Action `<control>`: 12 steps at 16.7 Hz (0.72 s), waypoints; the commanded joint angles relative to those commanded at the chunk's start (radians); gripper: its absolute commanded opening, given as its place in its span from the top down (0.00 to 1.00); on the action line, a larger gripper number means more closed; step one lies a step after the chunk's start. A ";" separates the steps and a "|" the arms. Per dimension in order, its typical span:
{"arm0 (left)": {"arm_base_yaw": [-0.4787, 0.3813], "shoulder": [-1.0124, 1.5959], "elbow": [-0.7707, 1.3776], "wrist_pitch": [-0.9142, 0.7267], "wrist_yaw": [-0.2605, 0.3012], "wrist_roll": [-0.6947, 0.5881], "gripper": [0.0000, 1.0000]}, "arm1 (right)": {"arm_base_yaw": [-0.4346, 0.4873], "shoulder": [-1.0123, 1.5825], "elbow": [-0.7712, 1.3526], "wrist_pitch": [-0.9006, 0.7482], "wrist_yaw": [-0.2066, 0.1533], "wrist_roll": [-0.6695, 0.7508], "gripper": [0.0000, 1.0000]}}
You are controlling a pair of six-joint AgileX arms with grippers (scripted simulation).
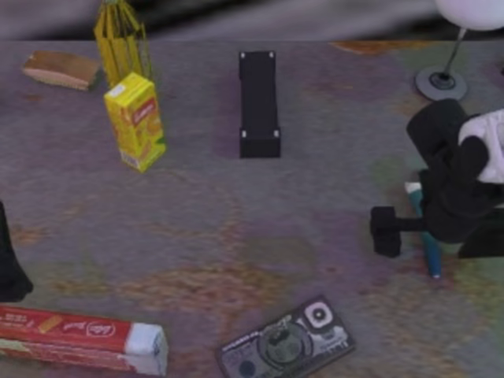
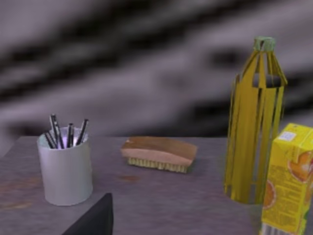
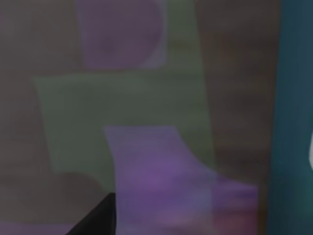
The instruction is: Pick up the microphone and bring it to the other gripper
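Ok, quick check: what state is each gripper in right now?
Left gripper: parked at the table's left edge, cannot be told.
Right gripper: over the microphone, cannot be told.

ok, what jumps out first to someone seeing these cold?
The right gripper, down at the table's right edge over the teal microphone, part of which it hides. Next, the yellow juice carton and yellow bottle at far left, and the long black box at far centre. The left gripper sits parked at the left edge.
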 joint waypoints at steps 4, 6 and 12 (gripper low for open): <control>0.000 0.000 0.000 0.000 0.000 0.000 0.00 | 0.000 0.000 0.000 0.000 0.000 0.000 0.98; 0.000 0.000 0.000 0.000 0.000 0.000 0.00 | 0.000 0.000 0.000 0.000 0.000 0.000 1.00; 0.000 0.000 0.000 0.000 0.000 0.000 0.00 | 0.000 0.000 0.000 0.000 0.000 0.000 1.00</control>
